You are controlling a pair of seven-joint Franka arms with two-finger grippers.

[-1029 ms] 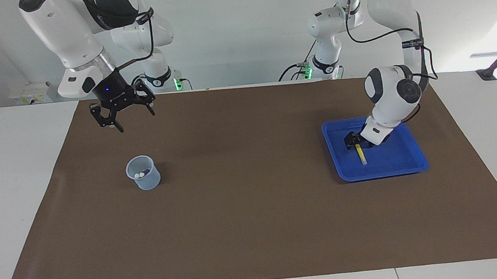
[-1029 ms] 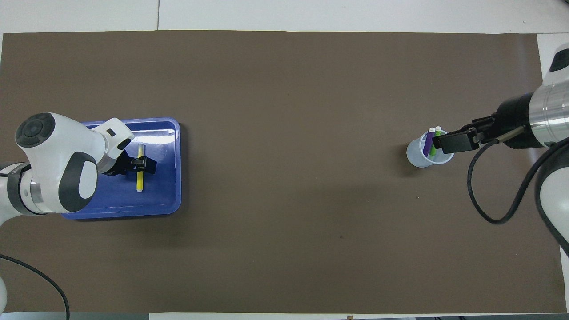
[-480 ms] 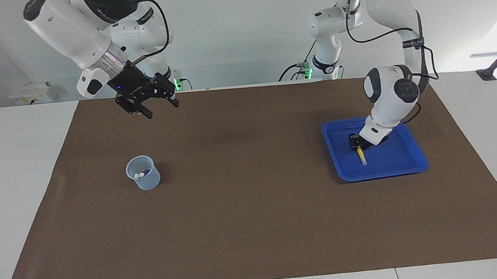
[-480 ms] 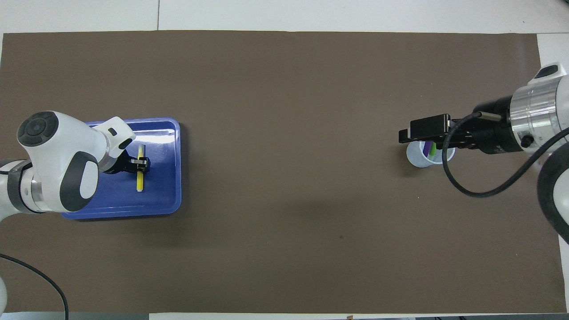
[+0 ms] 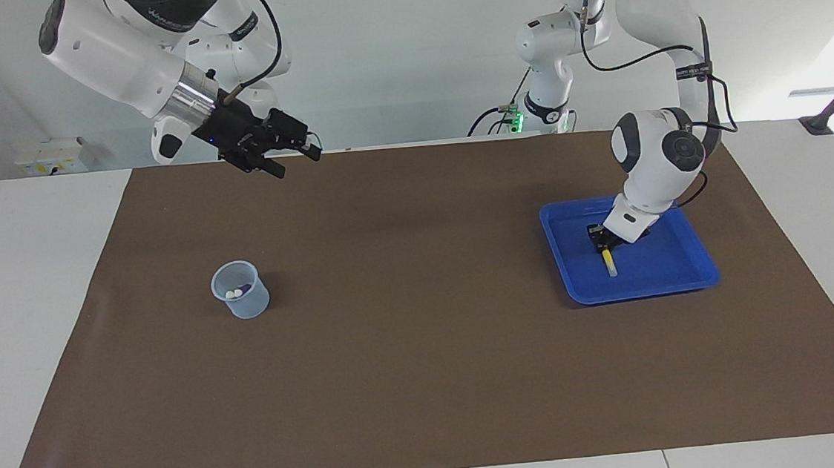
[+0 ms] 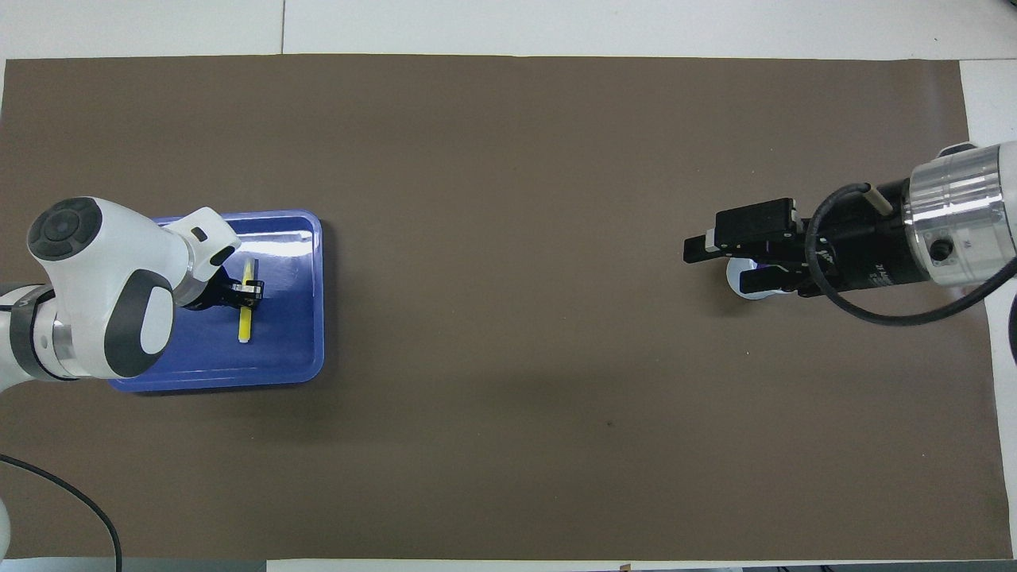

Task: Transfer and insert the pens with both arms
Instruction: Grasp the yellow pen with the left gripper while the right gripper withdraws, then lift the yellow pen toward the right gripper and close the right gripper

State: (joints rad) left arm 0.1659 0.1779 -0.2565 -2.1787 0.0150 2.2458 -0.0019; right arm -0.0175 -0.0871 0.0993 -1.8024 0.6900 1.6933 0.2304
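Now left pincer (image 5: 601,237) has clamped yellow pen (image 5: 609,262).

Pens in view: 3, namely one yellow pen (image 5: 607,258) in the tray and two pale-tipped pens (image 5: 232,292) in the cup
Trays: 1, blue tray (image 5: 674,279)
Cups: 1, clear cup (image 5: 244,303)
Large arms: 2
Slimmer arms: 0
Brown mats: 1, brown mat (image 5: 426,352) on the surface

White table (image 5: 36,308), brown mat (image 5: 427,367), blue tray (image 5: 695,271), cup (image 5: 243,296)
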